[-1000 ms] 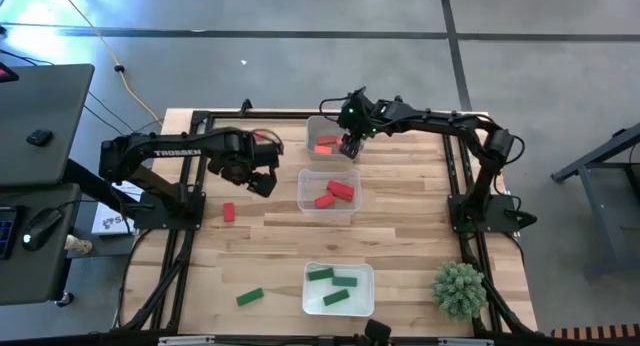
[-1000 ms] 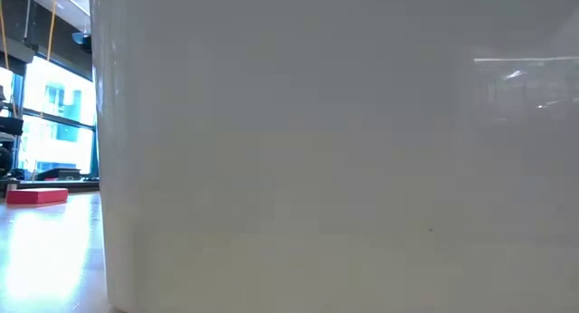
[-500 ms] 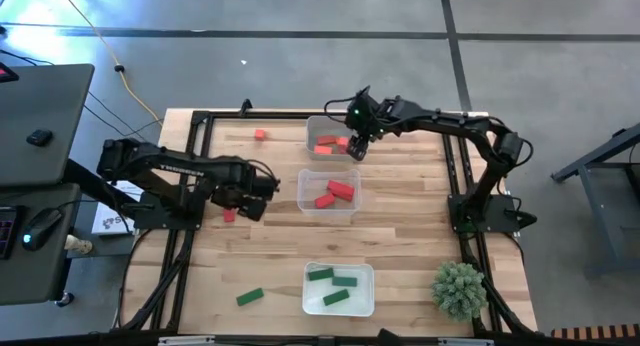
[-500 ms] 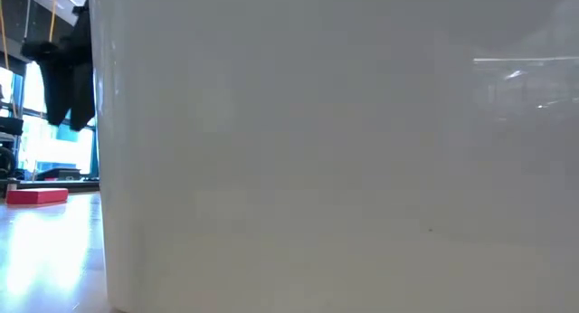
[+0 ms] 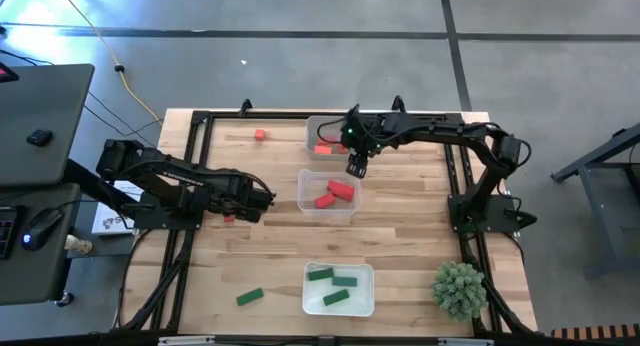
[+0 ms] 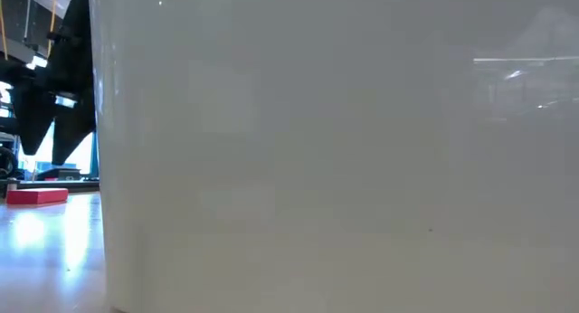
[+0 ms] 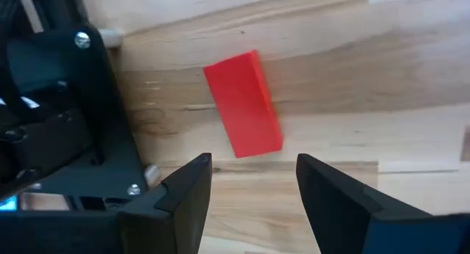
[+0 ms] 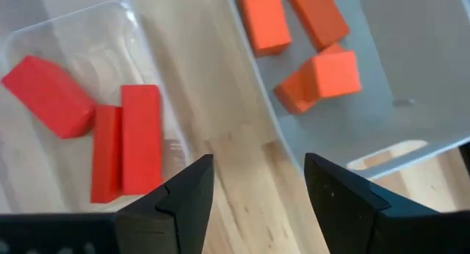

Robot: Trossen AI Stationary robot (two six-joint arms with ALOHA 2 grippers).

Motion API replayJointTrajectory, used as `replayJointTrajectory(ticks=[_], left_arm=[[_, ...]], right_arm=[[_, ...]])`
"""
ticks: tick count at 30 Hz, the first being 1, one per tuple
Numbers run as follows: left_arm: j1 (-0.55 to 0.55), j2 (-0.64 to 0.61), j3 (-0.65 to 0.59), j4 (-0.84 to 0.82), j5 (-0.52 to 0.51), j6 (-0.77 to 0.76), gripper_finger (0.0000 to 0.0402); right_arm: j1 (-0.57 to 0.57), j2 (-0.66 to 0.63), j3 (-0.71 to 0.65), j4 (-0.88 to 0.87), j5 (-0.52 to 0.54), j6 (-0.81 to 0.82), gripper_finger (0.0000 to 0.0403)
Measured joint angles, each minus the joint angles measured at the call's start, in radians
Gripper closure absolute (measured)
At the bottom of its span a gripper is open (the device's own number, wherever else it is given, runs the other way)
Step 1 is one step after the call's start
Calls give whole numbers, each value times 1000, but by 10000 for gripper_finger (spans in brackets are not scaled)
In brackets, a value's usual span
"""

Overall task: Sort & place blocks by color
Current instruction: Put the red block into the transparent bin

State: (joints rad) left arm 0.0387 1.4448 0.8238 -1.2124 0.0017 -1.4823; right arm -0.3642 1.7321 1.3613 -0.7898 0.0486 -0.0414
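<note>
Left claw point(image 7: 250, 184) wide, poised over deep red block point(image 7: 243, 103) at frame centre-left for pickup; right claw point(image 8: 257, 184) wide, empty, between trays.

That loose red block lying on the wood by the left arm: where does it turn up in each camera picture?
High view: the red block peeks out beside the left gripper.
Low view: red block at far left on the table, probably the same one.
Left wrist view: red block just ahead of the open fingers.
Right wrist view: not in it.
Shared landmark: the left gripper.
</note>
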Motion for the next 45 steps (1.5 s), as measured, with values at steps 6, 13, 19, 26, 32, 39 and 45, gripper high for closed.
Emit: replayJointTrajectory(ticks=[6,13,19,26,32,39,45], left_arm=[[3,0,-46,65,-43,-51,213],[7,0,-101,110,-42,-88,213],[7,0,-144,141,-40,-97,213],[8,-6,-215,281,-40,-116,213],[16,-6,-224,282,-38,-123,214],[53,-7,-225,288,-25,-38,267],[59,-27,-228,284,-26,42,300]], right_arm=[[35,0,0,0,0,0,201],[53,0,0,-15,0,19,201],[53,0,0,-16,0,19,201],[53,0,0,-16,0,18,201],[52,0,0,-15,3,18,201],[52,0,0,-15,3,16,201],[52,0,0,-15,3,18,201]])
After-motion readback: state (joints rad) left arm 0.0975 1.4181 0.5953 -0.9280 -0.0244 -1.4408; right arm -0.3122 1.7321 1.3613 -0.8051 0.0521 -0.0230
